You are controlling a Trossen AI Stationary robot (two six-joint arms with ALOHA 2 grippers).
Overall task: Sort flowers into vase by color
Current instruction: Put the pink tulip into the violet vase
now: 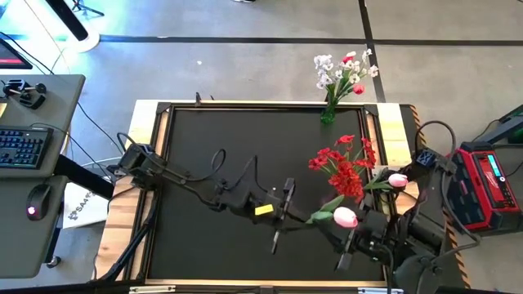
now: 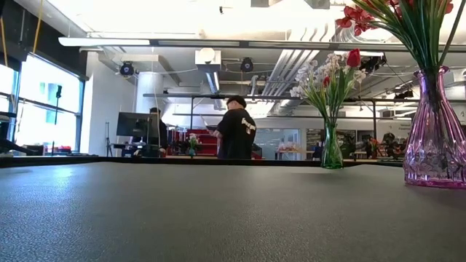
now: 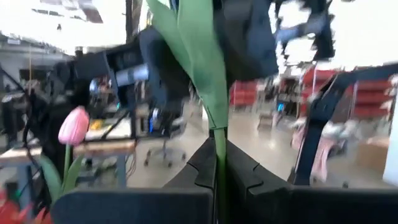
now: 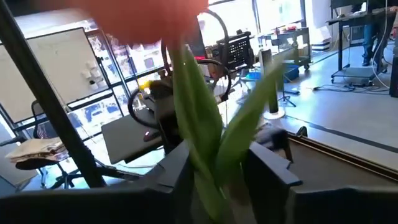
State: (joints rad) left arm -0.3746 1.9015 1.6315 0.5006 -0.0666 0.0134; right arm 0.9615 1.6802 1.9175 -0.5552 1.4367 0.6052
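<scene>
A pink tulip point(image 1: 346, 216) with a green stem hangs in the air between my two grippers, above the black table's near right part. My left gripper point(image 1: 292, 217), reaching in from the left, is shut on the stem. My right gripper point(image 1: 337, 230), coming from the near right, closes round the stem and leaves just below the blossom point(image 4: 143, 18). A purple vase point(image 2: 437, 138) on the right holds red flowers point(image 1: 343, 167) and another pink tulip point(image 1: 398, 180). A green vase point(image 1: 328, 114) at the far edge holds white sprigs and a red flower. My left gripper pinches the tulip's bare stem point(image 3: 220, 146) between its two fingers, below a long leaf point(image 3: 199, 56). The fingers lie about level, coming from the table's left. The tulip is clear of the table. My right gripper has the stem and its leaves point(image 4: 208, 143) between its two fingers point(image 4: 174, 171), a little below the blossom. The leaves fill the gap from finger to finger. The fingers lie about level and point toward the table's left.
The black mat point(image 1: 212, 147) lies bare over its left and middle parts. A keyboard point(image 1: 20, 147) and a mouse stand on a side desk to the left, and a red case point(image 1: 490, 184) stands to the right. A person point(image 2: 237, 127) stands far behind the table.
</scene>
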